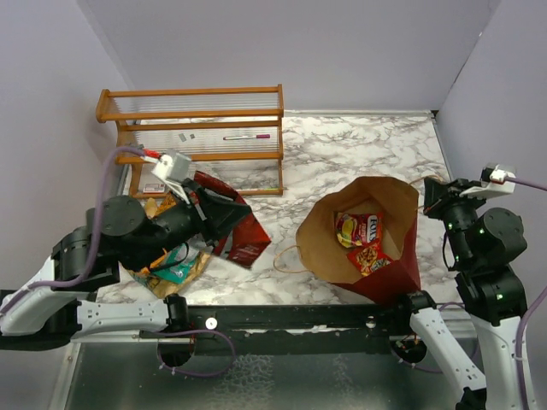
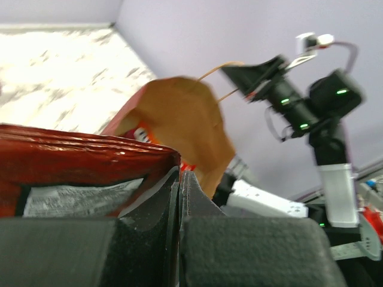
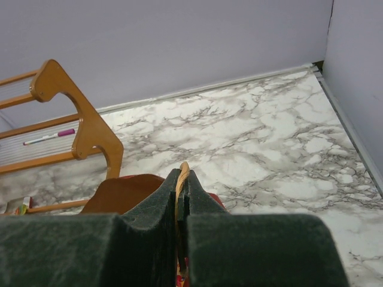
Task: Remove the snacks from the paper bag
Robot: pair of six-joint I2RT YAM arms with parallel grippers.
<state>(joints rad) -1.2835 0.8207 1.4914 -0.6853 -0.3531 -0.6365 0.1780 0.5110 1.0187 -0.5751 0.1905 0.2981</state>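
A dark red packet [image 1: 246, 239] is pinched by its edge in the shut jaws of the left arm [image 1: 128, 226] and is held just beside the heap of snacks [image 1: 175, 266] on the near-left of the marble tabletop [image 1: 359, 149]. It is well apart from the paper bag [image 1: 376, 192], toward which it is apparently being carried. The packet is clear of the tabletop.

The bag is placed at the centre-right with its mouth turned up toward the overhead camera. Its tan inside is exposed and its dark red outside is seen along the near edge. One twisted loop handle [image 3: 182, 172] is clamped in the shut jaws of the right arm [image 1: 487, 239] at the bag's far-right rim. By this grip the mouth is judged to be held open and the bag steadied, so that the inside can be reached by the other arm. The other handle [image 1: 286, 256] is left slack on the tabletop at the bag's left.

At least two packets, a red-and-yellow packet [image 1: 359, 229] and an orange-red packet [image 1: 369, 256], are seen lying inside, so the task is judged only partly done.

A wooden rack [image 1: 192, 94] with a pen [image 1: 248, 137] on its shelf is set at the far left, touched by neither arm
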